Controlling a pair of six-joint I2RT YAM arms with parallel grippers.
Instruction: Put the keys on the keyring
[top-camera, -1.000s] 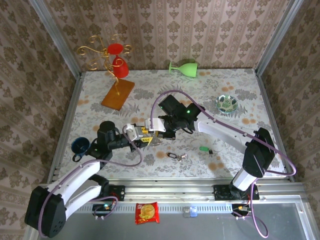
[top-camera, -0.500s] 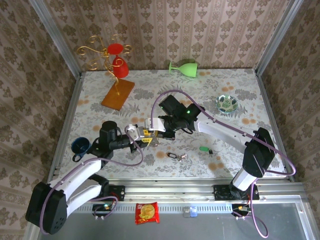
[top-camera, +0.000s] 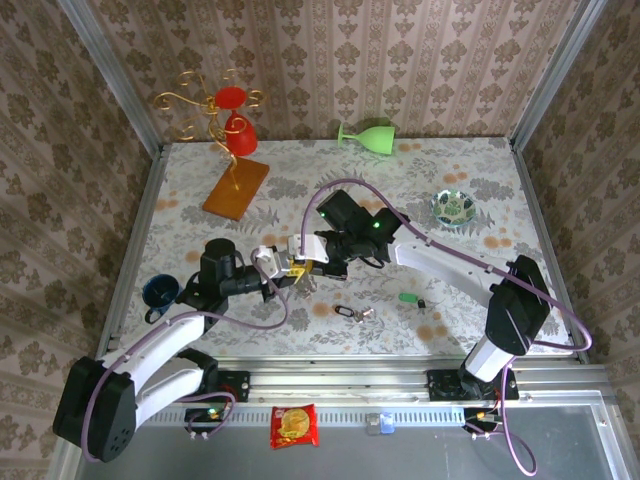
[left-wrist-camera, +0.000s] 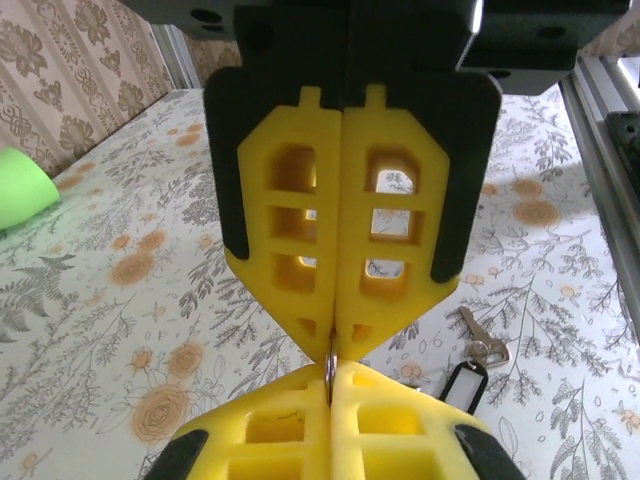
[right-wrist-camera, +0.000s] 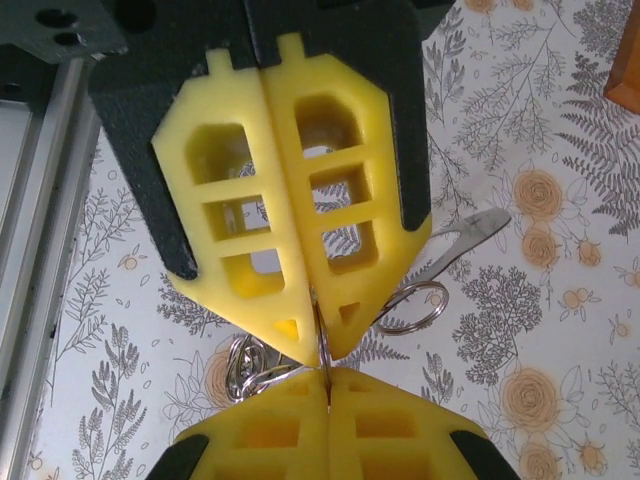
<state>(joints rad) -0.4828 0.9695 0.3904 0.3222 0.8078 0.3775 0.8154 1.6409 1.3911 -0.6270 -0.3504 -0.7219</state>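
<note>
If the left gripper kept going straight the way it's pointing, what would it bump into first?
The right gripper. The left gripper points right at it, nearly tip to tip, with just a thin metal ring pinched between them. So it would probably hit that gripper straight away.

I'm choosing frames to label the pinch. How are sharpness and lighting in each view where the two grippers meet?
Top external: evenly lit and sharp, but left gripper and right gripper meet as a tiny cluster. Left wrist: yellow fingers crisp, the thin ring they pinch shadowed, green goblet soft. Right wrist: tablecloth and silver key sharp.
</note>
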